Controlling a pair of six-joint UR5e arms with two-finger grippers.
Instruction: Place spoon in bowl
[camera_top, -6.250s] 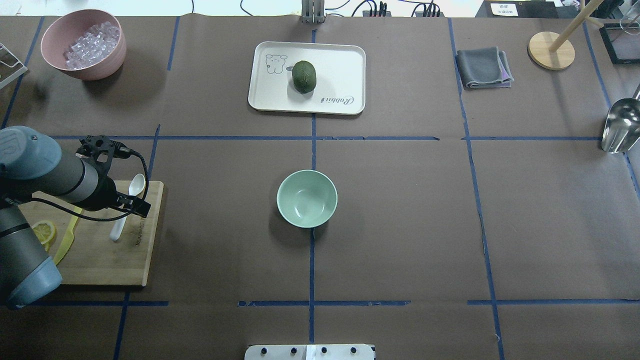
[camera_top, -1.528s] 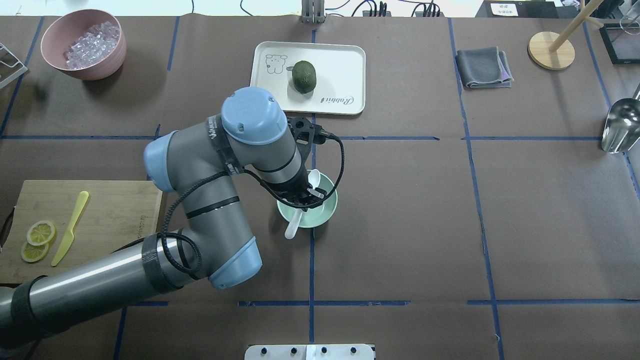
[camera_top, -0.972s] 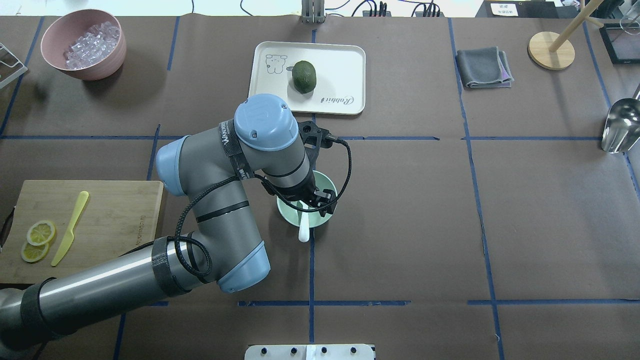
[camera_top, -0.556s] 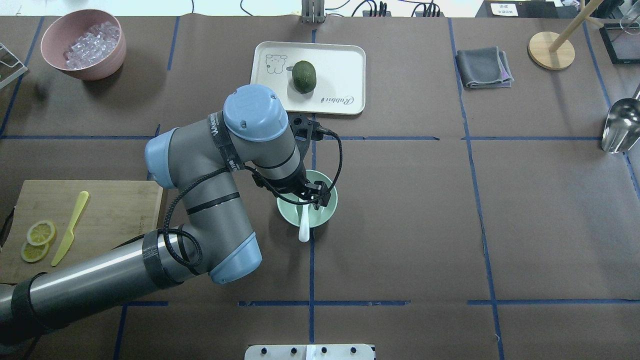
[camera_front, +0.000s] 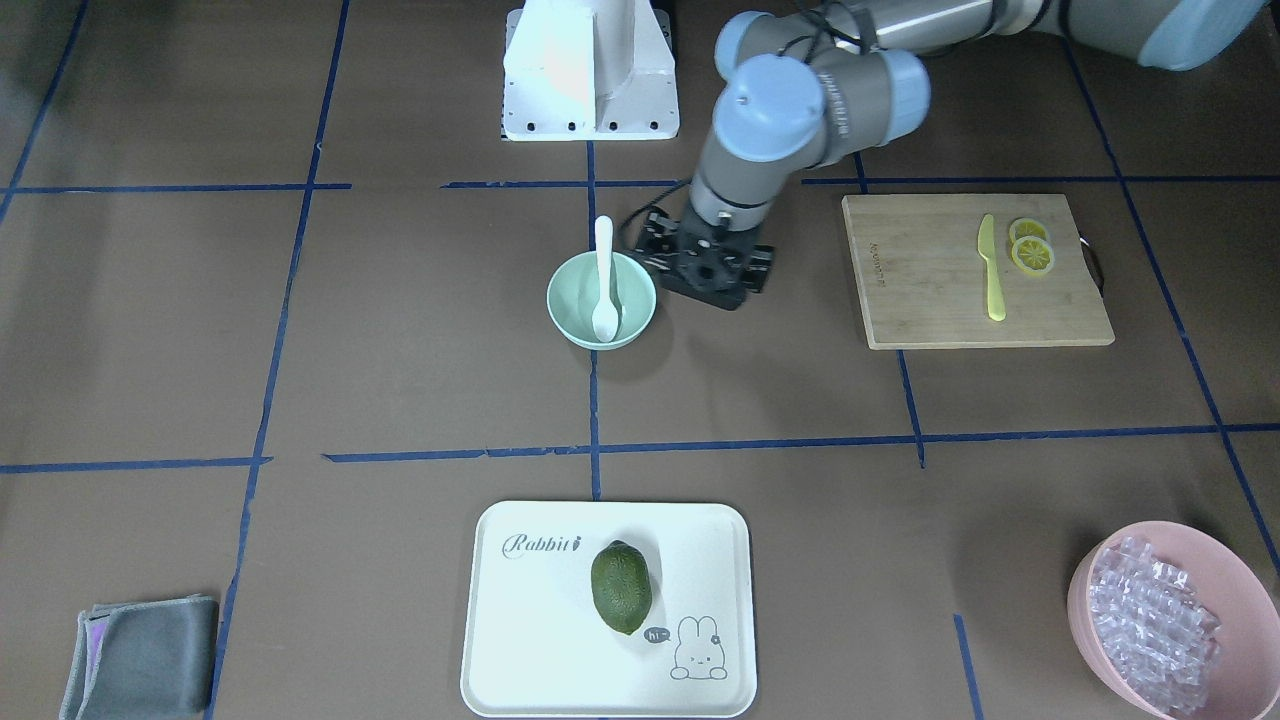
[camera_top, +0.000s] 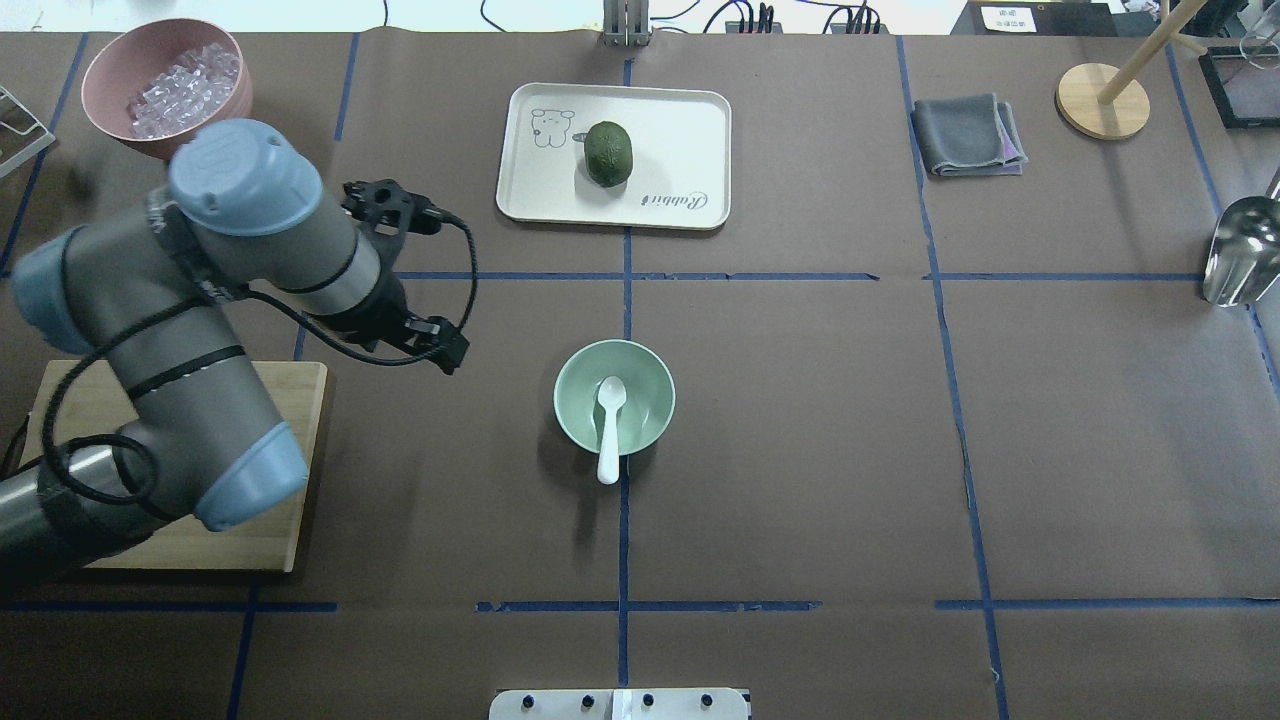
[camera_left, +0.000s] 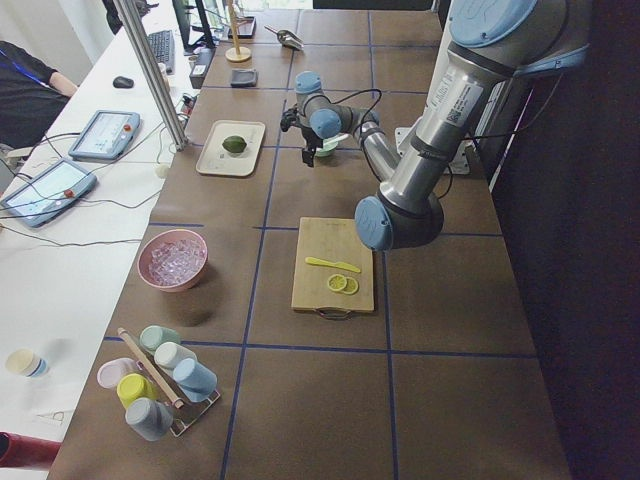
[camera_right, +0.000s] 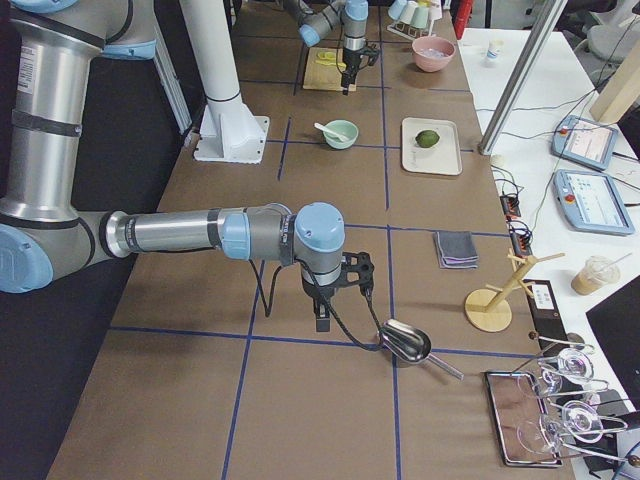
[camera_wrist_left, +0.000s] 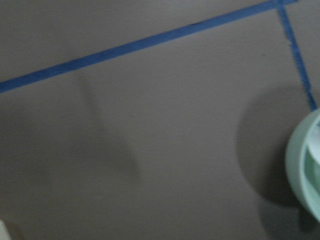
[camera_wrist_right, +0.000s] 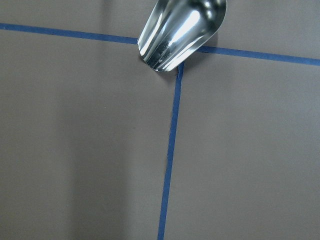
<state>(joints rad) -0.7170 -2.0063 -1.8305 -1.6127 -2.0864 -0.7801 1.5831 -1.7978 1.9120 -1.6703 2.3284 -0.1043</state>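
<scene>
The white spoon lies in the mint-green bowl, scoop down inside and handle resting over the near rim. Both also show in the front view, the spoon and the bowl. My left gripper is empty and open, well off to the left of the bowl and above the table; in the front view it hangs just beside the bowl. The bowl's rim shows at the left wrist view's right edge. My right gripper shows only in the exterior right view; it is open.
A wooden cutting board holds a yellow knife and lemon slices. A white tray carries a green fruit. A pink bowl of ice, a grey cloth and a metal scoop stand around.
My left gripper carried the spoon from the cutting board to the bowl, let it go there, and has now pulled back far to the left. The spoon stays in the bowl.
</scene>
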